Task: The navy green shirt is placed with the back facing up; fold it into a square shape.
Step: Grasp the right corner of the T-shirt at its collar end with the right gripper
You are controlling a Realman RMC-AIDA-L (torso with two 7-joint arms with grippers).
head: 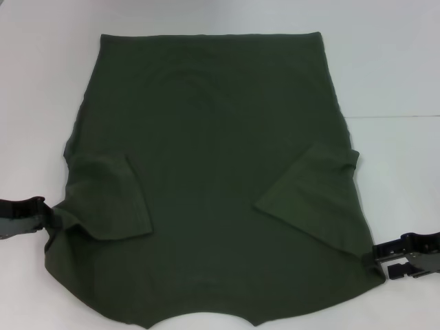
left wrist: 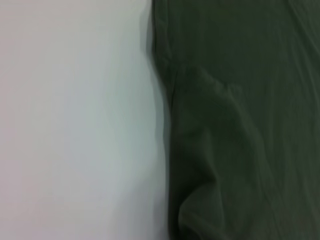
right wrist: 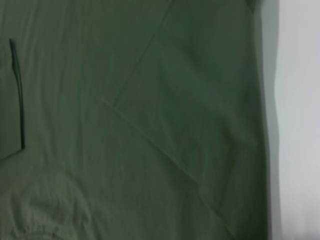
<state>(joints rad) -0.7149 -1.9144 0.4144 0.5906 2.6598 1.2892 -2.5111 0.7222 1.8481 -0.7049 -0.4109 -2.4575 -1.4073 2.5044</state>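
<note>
One shirt (head: 213,179) lies on one worktop (head: 399,62), between the grippers. It has two sleeves folded inward, one near each gripper. Two grippers are in view: the left gripper (head: 34,212) and the right gripper (head: 385,260).

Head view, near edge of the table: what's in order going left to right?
left gripper → left folded-in sleeve → navy green shirt body → right folded-in sleeve → right gripper. All on the white table.
</note>
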